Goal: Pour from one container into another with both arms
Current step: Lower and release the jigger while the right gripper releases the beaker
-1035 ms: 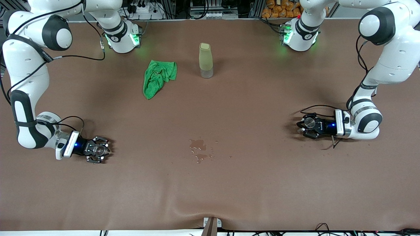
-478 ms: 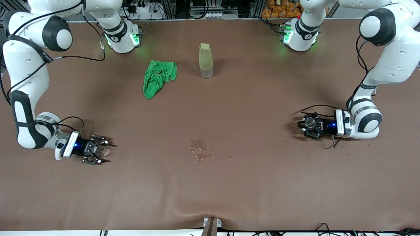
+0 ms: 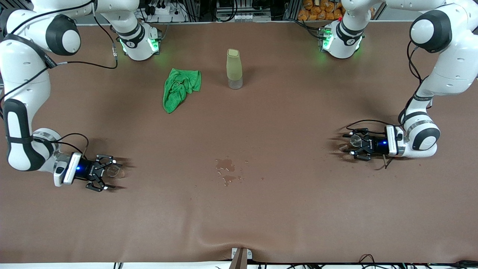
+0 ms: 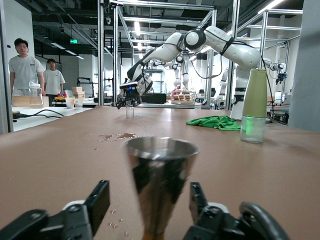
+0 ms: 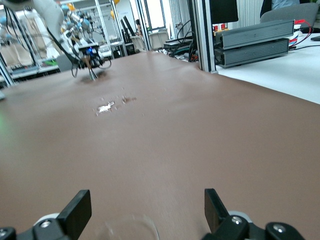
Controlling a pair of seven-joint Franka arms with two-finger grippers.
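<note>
A shiny metal cone-shaped cup stands on the brown table between the fingers of my left gripper. The jaws are open, with a gap on each side of the cup. In the front view this cup and the left gripper are at the left arm's end of the table. A clear glass stands at the right arm's end, between the wide-open jaws of my right gripper. In the right wrist view only the glass's rim shows, inside the right gripper.
A small puddle with drops lies mid-table between the two grippers. A tall bottle with a yellow-green top and a crumpled green cloth are farther from the front camera, nearer the arm bases.
Both grippers have opened and let go of their containers, which now stand on the table. Each arm has drawn back a little toward its own end.
</note>
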